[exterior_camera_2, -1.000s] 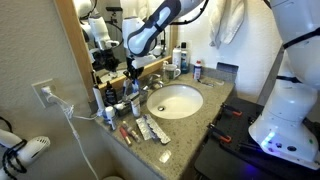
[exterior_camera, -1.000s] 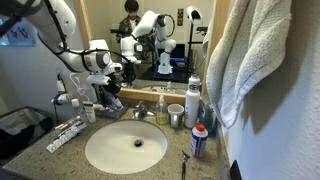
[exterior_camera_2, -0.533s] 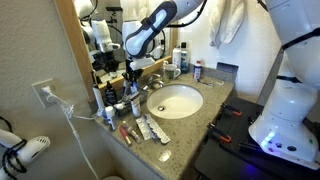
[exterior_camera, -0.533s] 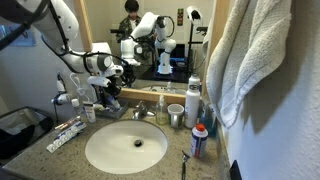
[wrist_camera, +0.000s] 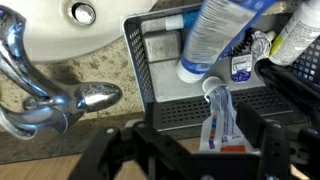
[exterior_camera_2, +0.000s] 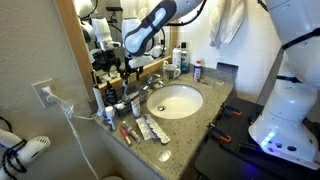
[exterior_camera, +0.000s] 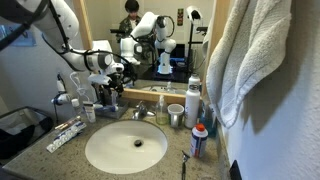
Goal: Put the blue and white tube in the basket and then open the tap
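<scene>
Blue and white tube (wrist_camera: 212, 35), capped, seemingly lying inside black basket (wrist_camera: 138, 60).

Bathroom clutter in your shot

You've got a white towel (exterior_camera: 255, 55) hanging beside the mirror (exterior_camera: 150, 30), a cup (exterior_camera: 176, 115) and a red-capped blue bottle (exterior_camera: 199, 143) near the round basin (exterior_camera: 127, 146), plus a hair dryer (exterior_camera_2: 25, 153) below the wall outlet (exterior_camera_2: 44, 94).

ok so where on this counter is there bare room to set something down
Bare counter runs along the front, between the basin and the edge. In the wrist view the basket has a free strip of floor left of the red-marked tube. Crowded: the back row beside the tap, with a cup and a tall bottle.
</scene>
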Controlling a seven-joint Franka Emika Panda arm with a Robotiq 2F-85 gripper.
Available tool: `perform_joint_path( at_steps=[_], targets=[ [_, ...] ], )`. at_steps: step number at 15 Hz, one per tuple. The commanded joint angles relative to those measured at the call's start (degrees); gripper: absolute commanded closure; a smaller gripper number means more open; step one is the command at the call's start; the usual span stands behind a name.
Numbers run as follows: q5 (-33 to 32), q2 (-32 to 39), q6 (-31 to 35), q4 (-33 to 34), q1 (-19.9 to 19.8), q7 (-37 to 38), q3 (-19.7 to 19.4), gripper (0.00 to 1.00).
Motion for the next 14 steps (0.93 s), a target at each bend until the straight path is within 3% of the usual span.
perform_joint_path(
  at_steps=[1,9,14],
  targets=[
    [-0.1,-1.6,-1.1,0.3,1.5,2.2,-1.4,0.0],
    [-3.5,-10.4,-2.9,-5.9,3.3,10.2,-6.1,0.0],
    [-5.6,-16.6,-4.0,-14.1,0.7,9.4,-7.1,0.0]
  ],
)
